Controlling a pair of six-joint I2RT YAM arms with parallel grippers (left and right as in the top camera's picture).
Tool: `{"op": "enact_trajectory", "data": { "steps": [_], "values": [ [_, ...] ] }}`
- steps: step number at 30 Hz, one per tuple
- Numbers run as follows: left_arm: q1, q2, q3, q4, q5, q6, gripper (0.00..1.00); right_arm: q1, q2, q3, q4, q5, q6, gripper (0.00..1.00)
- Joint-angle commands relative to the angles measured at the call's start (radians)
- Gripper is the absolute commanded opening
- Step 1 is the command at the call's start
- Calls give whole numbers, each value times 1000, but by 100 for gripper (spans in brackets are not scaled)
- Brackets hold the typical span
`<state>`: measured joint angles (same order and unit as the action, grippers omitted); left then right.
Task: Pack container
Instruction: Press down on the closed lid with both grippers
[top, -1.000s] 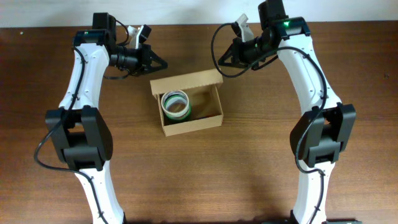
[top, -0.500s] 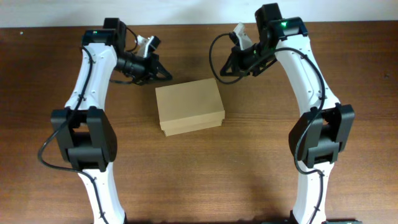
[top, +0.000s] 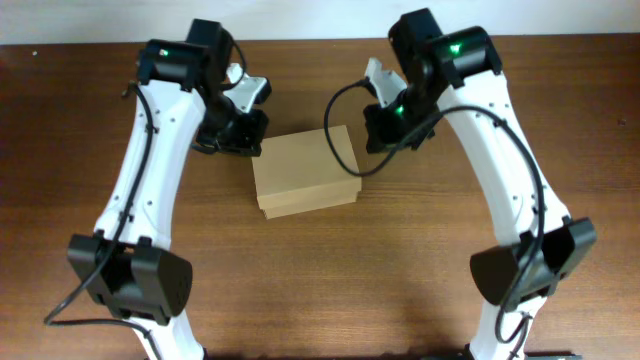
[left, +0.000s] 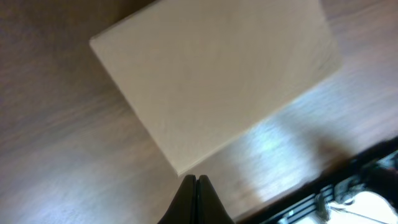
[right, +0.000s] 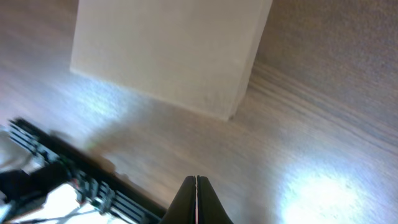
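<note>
- Left wrist view is showing the left hand (left: 196, 182) with its two fingers pressing flat together, nothing sitting between them; the tips are pointing down at the worktop (left: 50, 155)
- Just ahead of those tips, one corner of the container (left: 217, 74) is lying very close; whether the fingers are touching it cannot be told from this blurred view
- Right wrist view is showing the right hand (right: 196, 180) likewise pinched to a narrow line and gripping nothing; bare wood is lying between its tips and the nearest corner of the box, so the two are standing apart
- Bright patches of glare are shining on the wood on either side of that hand
- Seen from overhead, the container is sitting near the middle of the worktop, between the two arms; its flap lid is lying flat over the top, hiding what is inside; the box is sitting slightly turned against the worktop's edges
- The left hand is hovering beside the box's far left corner, and the right hand is hovering beside its far right corner
- A black cable (top: 338, 105) is looping from the right arm (top: 500, 150) down past the box's right edge
- The left arm (top: 150, 170) is reaching in from the other side; a green light is glowing on the right arm near the wrist
</note>
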<state>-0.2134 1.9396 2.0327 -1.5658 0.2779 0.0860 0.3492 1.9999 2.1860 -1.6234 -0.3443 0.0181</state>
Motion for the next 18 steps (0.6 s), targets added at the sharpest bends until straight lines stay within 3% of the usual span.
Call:
{"op": "enact_trajectory", "data": {
  "steps": [1, 8, 18],
  "values": [
    [-48, -8, -7, -11, -143, -35, 2, 60, -2, -5, 0, 97, -3, 4],
    [-92, -8, -124, 12, -197, -75, 2, 102, 0, -107, 53, 158, 24, 4],
    [-92, -8, -415, 195, -196, -91, 2, 102, 2, -346, 249, 161, 47, 4]
  ]
}}
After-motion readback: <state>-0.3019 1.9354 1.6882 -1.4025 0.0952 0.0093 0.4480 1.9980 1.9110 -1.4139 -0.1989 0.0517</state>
